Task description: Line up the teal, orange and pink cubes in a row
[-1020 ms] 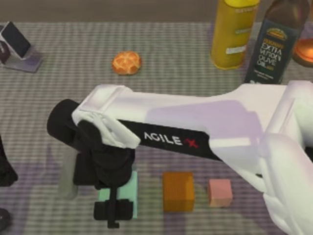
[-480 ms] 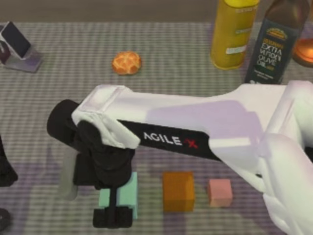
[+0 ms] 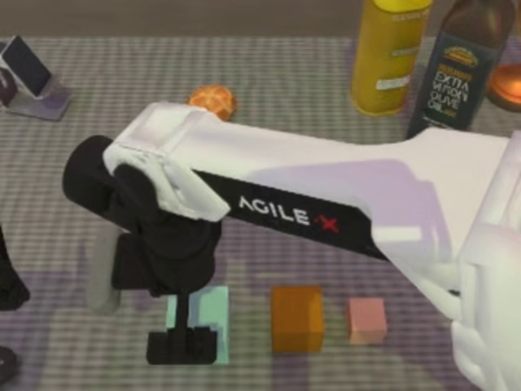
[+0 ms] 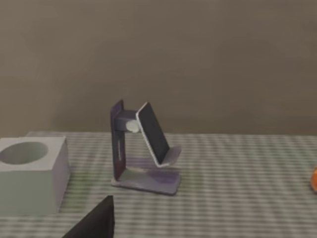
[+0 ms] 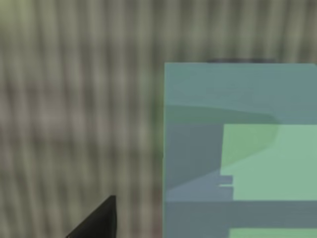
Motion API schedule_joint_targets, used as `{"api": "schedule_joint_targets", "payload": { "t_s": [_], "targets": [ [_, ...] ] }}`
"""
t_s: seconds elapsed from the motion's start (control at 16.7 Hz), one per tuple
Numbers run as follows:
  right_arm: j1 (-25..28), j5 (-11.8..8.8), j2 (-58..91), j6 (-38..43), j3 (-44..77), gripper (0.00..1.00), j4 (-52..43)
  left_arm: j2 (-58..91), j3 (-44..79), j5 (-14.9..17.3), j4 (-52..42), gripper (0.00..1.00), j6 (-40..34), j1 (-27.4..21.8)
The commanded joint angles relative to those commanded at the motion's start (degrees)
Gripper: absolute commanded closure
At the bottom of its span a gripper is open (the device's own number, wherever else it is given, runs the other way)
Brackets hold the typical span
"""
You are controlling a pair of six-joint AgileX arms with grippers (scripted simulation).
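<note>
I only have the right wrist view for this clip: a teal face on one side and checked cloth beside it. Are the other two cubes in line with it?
Observer: Yes. In the top view the teal cube, orange cube and pink cube sit in one row, teal leftmost, with gaps between them.
Operator: Where is the right gripper?
Observer: The right gripper hangs over the teal cube's near left part.
Operator: And the left arm?
Observer: The left arm is parked at the top view's left edge. Its wrist view shows a phone stand and no cubes.
</note>
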Motion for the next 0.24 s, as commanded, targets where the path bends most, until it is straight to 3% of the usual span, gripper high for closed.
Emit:
{"api": "schedule_joint_targets", "payload": {
  "t_s": [0.24],
  "targets": [
    [0.11,-0.02,-0.97,-0.04,4.40,0.00,-4.91,0.00,0.00,0.00,0.00,0.00,0.00,0.00]
  ]
}}
